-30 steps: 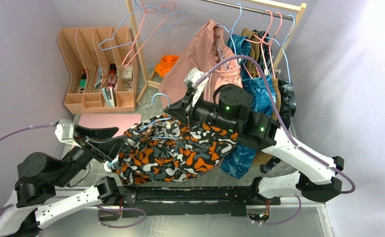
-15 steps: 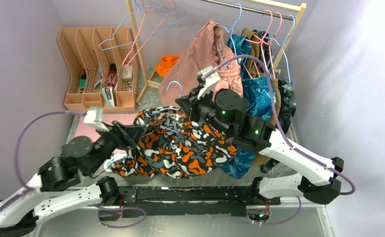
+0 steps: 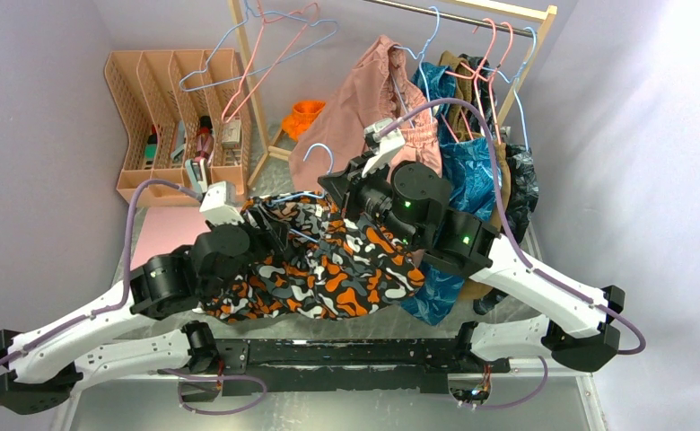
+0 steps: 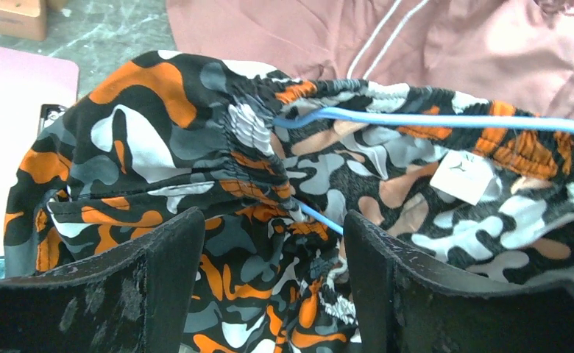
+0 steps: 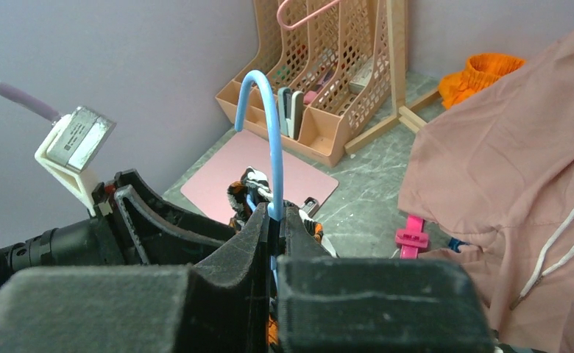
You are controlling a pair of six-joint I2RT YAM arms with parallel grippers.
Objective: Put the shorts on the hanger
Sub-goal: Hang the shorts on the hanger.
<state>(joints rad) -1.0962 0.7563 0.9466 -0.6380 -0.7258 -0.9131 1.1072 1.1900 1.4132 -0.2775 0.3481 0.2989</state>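
Pinching hanger (image 5: 269,147) neck with right pincer (image 5: 273,215). Holding left pincer (image 4: 269,232) spread just below hanger bar, at shorts (image 4: 159,132) waistband bunching around bar. Risking nipping bar along with fabric, dragging shorts off hanger.

grey-green marbled table (image 5: 372,168) bearing a flat pink mat (image 3: 171,235) at left, a peach lattice file organiser (image 3: 180,126) behind it, a wooden rack's foot (image 3: 272,151), an orange cloth (image 3: 306,117), and the shorts (image 3: 328,274) heaped nearest.

Lilac walls (image 3: 32,108) enclose a grey marbled tabletop (image 5: 372,176) bearing a wooden clothes rack (image 3: 247,81) and peach file organiser (image 3: 162,117).
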